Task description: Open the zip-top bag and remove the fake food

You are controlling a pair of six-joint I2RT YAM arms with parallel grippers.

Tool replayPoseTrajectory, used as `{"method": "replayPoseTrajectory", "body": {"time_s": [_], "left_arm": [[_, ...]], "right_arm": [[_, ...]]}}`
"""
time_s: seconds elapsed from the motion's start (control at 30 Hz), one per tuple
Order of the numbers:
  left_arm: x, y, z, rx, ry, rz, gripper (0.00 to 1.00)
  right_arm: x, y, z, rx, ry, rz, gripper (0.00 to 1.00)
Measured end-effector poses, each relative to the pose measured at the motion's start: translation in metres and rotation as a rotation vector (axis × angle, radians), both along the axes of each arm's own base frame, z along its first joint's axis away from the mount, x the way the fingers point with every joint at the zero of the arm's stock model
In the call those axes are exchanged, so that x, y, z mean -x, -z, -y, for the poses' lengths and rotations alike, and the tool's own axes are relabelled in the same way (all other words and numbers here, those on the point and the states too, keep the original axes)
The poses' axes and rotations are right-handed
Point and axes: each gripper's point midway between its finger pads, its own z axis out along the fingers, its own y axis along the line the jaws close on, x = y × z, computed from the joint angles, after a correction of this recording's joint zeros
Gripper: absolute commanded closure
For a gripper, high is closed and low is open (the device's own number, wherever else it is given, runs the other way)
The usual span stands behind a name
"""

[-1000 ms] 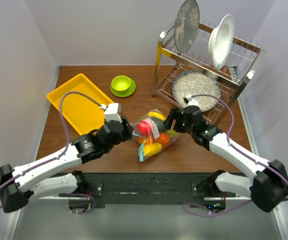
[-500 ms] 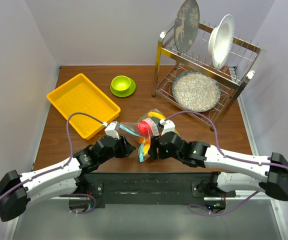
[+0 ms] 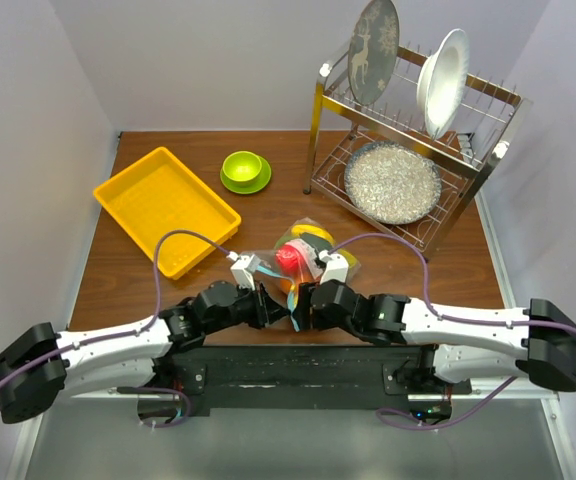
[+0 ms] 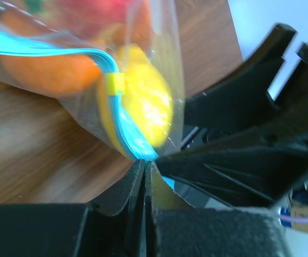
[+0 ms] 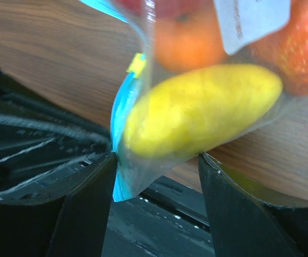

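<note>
The zip-top bag (image 3: 306, 262) lies near the table's front edge, its teal zip strip (image 4: 63, 51) running down to my left gripper (image 4: 145, 163). That gripper is shut, pinching the strip's end. The fake food shows through the plastic: a yellow piece (image 5: 202, 107), an orange one (image 5: 189, 43) and a red one (image 3: 288, 258). My right gripper (image 5: 156, 160) is open and straddles the bag's near corner below the yellow piece; its left finger touches the strip (image 5: 121, 107). In the top view, the left gripper (image 3: 280, 305) and the right gripper (image 3: 301, 303) nearly meet at that corner.
A yellow tray (image 3: 163, 210) sits at the back left, with a lime-green bowl on a saucer (image 3: 244, 170) beside it. A wire dish rack (image 3: 408, 150) with plates and a speckled pan stands at the back right. The black base rail (image 3: 298, 365) lies just under the grippers.
Both arms have swung from the bag's far sides to its near corner. The left gripper has shut on the zip strip. The right gripper has narrowed slightly and stays open.
</note>
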Motion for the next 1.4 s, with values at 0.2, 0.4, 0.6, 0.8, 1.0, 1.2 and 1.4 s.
{"method": "replayPoseTrajectory", "body": {"time_s": [0.2,0.4,0.6,0.8,1.0,1.2,1.4], "left_arm": [[0.012,0.000,0.008,0.012,0.056,-0.007,0.93],[0.010,-0.007,0.006,0.034,0.042,0.014,0.94],[0.006,-0.006,0.004,0.027,0.020,0.020,0.92],[0.001,-0.003,-0.001,0.008,-0.017,0.027,0.82],[-0.005,0.000,-0.006,-0.018,-0.053,0.038,0.66],[-0.013,-0.009,-0.001,-0.008,-0.073,0.060,0.61],[-0.025,-0.006,0.007,-0.059,-0.088,0.079,0.60]], "right_arm": [[0.007,0.009,0.010,-0.023,0.029,-0.020,0.35],[0.022,0.013,0.002,-0.052,0.004,-0.035,0.37],[0.030,0.022,-0.002,-0.061,0.003,-0.055,0.43],[0.026,0.019,-0.005,-0.087,0.027,-0.044,0.59],[0.023,0.016,-0.006,-0.103,0.043,-0.032,1.00],[0.023,0.019,-0.007,-0.095,0.045,-0.034,1.00],[0.023,0.021,-0.007,-0.089,0.044,-0.036,1.00]]}}
